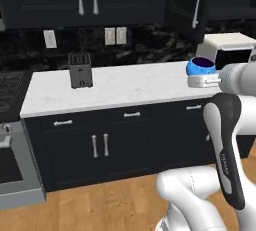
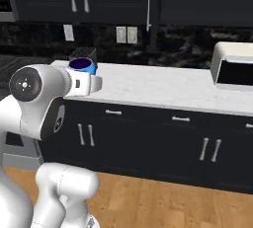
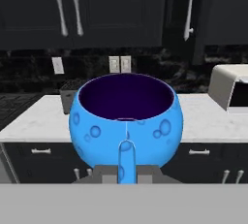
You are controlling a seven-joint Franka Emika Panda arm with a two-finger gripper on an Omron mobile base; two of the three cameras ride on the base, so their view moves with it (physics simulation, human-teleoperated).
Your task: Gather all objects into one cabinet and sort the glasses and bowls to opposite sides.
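My gripper (image 3: 127, 166) is shut on the small blue mug (image 3: 126, 121), which stands upright with its dark inside showing. In the left base view the blue mug (image 1: 201, 66) sits atop the gripper (image 1: 201, 79), held in the air in front of the white counter (image 1: 125, 87). The right base view has the mug (image 2: 82, 65) above the hand (image 2: 89, 84). The black wall cabinet door (image 1: 187, 5) with its long silver bar handle (image 3: 190, 7) stands ajar above and to the right. The red mug, orange cup and brown bowl are out of view.
A dark toaster (image 1: 80, 70) stands on the counter's left part. A white microwave (image 2: 232, 64) sits at the counter's right end. A stove (image 1: 10, 92) lies left of the counter, with black drawers and base cabinets (image 1: 132, 140) below the top.
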